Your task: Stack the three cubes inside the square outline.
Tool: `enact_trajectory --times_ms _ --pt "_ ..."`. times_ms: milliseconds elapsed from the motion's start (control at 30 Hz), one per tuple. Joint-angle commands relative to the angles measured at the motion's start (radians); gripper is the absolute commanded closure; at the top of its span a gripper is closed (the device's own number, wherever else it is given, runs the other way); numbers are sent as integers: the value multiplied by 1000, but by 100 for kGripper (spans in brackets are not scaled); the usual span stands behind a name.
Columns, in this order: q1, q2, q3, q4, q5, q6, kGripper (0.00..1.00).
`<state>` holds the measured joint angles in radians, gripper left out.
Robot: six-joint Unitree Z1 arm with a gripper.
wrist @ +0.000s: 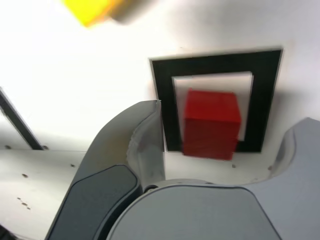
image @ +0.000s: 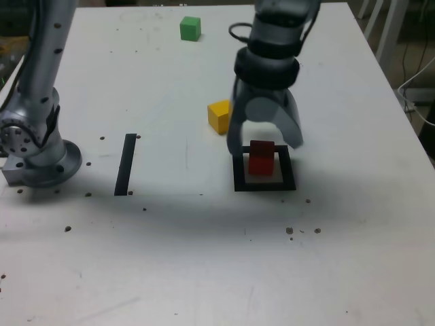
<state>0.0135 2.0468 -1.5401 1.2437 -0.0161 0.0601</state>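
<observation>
The red cube (image: 262, 157) (wrist: 210, 122) sits on the white centre of the square outline (image: 265, 185) (wrist: 215, 62). My gripper (image: 265, 144) (wrist: 225, 117) hangs over it, open, with a jaw on each side and a gap between each jaw and the cube. The yellow cube (image: 219, 115) (wrist: 92, 10) rests on the table just outside the outline, towards the exterior view's left and further back. The green cube (image: 190, 28) lies alone near the table's far edge.
A straight black strip (image: 126, 164) (wrist: 15, 120) is stuck to the table between the outline and the arm's base (image: 37, 156) at the exterior view's left. The white table's right edge (image: 401, 102) runs close by, with white furniture legs beyond.
</observation>
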Motion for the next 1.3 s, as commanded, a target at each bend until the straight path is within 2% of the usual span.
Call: enact_trajectory --times_ms 0,200,567,733,1000,1133,1267 --pt "18 -45 18 32 24 -19 1" --pt "76 -87 73 74 44 -62 1" --pt "218 -101 145 68 37 -64 1" --pt "275 -76 135 62 17 -17 2" --pt "327 13 90 62 -37 67 6" --pt "337 45 66 68 -54 91 12" --pt "343 65 51 74 -60 102 31"
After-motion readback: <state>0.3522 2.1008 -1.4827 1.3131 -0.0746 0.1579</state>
